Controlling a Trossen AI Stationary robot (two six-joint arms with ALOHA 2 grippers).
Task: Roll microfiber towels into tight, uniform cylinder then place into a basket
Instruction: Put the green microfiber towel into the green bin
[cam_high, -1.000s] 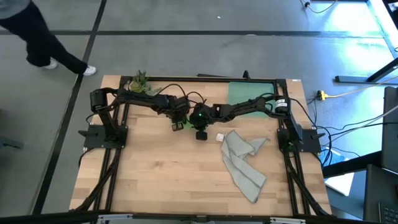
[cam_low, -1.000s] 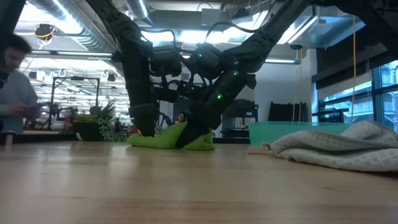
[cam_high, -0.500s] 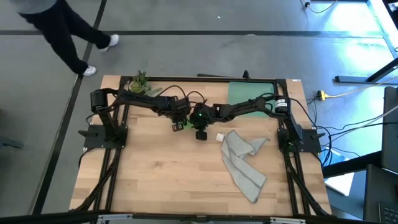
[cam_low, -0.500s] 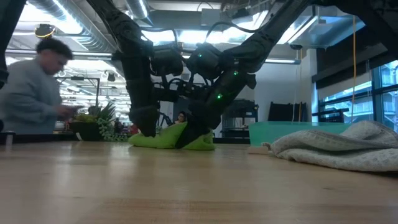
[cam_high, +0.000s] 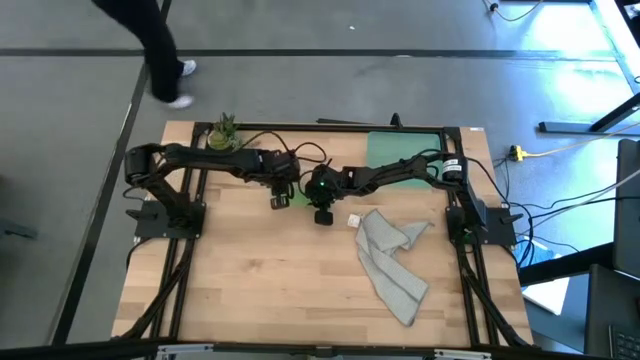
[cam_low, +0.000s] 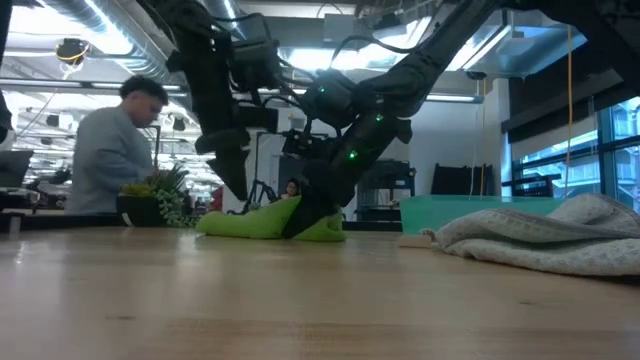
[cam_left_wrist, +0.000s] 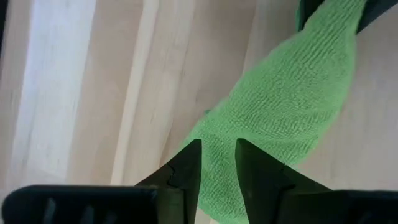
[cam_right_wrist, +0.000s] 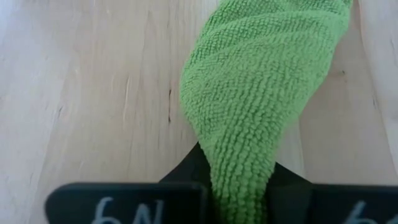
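The lime green towel (cam_low: 265, 222) lies bunched into a thick twisted roll on the table between my two grippers; it also shows in the high view (cam_high: 290, 198). My right gripper (cam_right_wrist: 239, 180) is shut on its right end. My left gripper (cam_left_wrist: 214, 155) is slightly open just above the towel's left end (cam_low: 215, 224), apart from it in the low view. The light grey towel (cam_high: 392, 262) lies crumpled on the table's right half. The teal basket (cam_high: 400, 150) stands at the far right. My right gripper pinches the green towel's bunched right end (cam_right_wrist: 239, 149) between its two fingers, several layers thick. The fingers slant down from the table's right (cam_low: 312, 212). The towel rests on the table and runs away from the gripper toward the left.
A potted plant (cam_high: 222, 132) stands at the far left corner. A small white tag (cam_high: 353, 221) lies by the grey towel. A person (cam_low: 110, 165) walks past beyond the table's far edge. Bare wood lies along the near side.
My left gripper has risen off the green towel's left end. The towel stays on the table, and my right gripper keeps hold. The person behind the table has walked on.
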